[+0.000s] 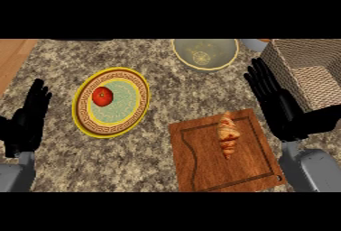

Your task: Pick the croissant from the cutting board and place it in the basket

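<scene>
left hand resting at left edge, fingers straight, holding nothing. plate with tomato sitting well apart, posing no risk. croissant lying on cutting board, ungrasped. right hand hovering wide open between croissant and basket. likely risks: fingers nudging croissant off board; hand clipping basket wall during transfer.

The croissant, golden brown and glossy, lay lengthwise on the right half of the wooden cutting board, with its tips pointing up and down the frame. The reddish-brown board sat slightly skewed at the lower right. The pale woven basket, straight-walled and open-topped, stood in the upper right corner, apart from the board.
</scene>
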### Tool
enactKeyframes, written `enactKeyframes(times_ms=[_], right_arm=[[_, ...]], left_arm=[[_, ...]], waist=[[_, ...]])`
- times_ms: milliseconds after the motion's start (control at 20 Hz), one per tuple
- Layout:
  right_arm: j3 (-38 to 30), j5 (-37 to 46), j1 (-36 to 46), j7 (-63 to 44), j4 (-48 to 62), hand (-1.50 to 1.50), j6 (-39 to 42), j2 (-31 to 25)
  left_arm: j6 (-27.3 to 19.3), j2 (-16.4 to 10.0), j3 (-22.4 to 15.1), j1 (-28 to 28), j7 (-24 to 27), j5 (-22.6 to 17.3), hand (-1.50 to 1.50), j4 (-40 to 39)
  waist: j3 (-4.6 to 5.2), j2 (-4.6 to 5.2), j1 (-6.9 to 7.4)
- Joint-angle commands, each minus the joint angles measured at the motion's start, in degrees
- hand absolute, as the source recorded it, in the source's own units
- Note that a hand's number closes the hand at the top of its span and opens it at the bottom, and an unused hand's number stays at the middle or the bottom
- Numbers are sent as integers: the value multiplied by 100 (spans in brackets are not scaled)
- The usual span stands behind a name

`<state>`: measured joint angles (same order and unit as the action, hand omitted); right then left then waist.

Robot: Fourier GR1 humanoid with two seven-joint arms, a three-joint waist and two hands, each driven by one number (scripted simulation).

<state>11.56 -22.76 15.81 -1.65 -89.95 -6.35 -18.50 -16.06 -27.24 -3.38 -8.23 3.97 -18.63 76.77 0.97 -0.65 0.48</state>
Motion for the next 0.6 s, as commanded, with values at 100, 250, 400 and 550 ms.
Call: enactKeyframes(times_ms=[100, 250, 400, 550], right_arm=[[567, 626, 1229, -403, 614, 150, 131, 137], [860, 909, 1803, -362, 1221, 150, 584, 49], [2292, 1623, 1591, -181, 1290, 150, 851, 740], [3027, 2796, 1511, -320, 1640, -150, 97, 1038]], left_arm=[[381, 149, -340, 258, -658, -126, 0, -304], [487, 519, -1025, 576, -1159, 8, 0, -567], [563, 517, -1224, 744, -1313, 67, 0, -411], [650, 422, -1153, 837, -1346, 18, 0, -427]], waist=[[-91, 106, 136], [-90, 199, 311], [-98, 142, 393], [-89, 94, 198]])
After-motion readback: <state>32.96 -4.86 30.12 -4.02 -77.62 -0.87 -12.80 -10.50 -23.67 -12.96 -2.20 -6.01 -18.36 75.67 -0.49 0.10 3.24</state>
